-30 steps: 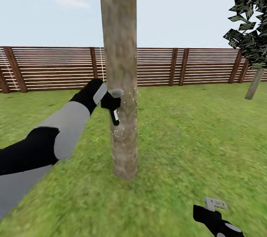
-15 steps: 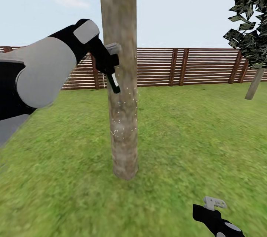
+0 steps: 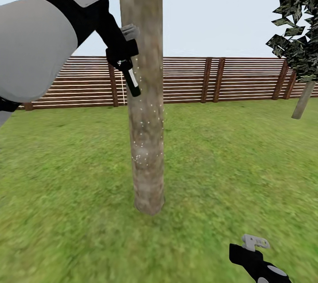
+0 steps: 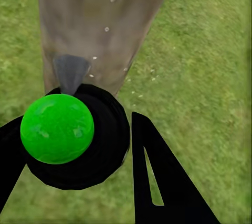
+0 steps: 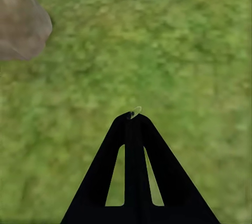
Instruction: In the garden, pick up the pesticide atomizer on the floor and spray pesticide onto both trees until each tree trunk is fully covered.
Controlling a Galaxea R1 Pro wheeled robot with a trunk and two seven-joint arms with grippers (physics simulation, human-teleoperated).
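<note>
Left gripper (image 3: 125, 59), upper left of frame, had its jaws clamped on the slim dark pesticide atomizer bottle (image 3: 132, 80) against the thick mottled grey-brown tree trunk (image 3: 143, 97) flecked with white pesticide specks (image 3: 142, 157); right gripper (image 3: 255, 243), lower right over green grass (image 3: 229, 163), jaws closed, empty.

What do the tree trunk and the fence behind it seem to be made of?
The tree trunk looks like rough, matte bark, mottled grey-brown and dotted with white specks. The fence appears to be wood: reddish-brown horizontal slats between darker posts, though the render leaves this uncertain.
</note>
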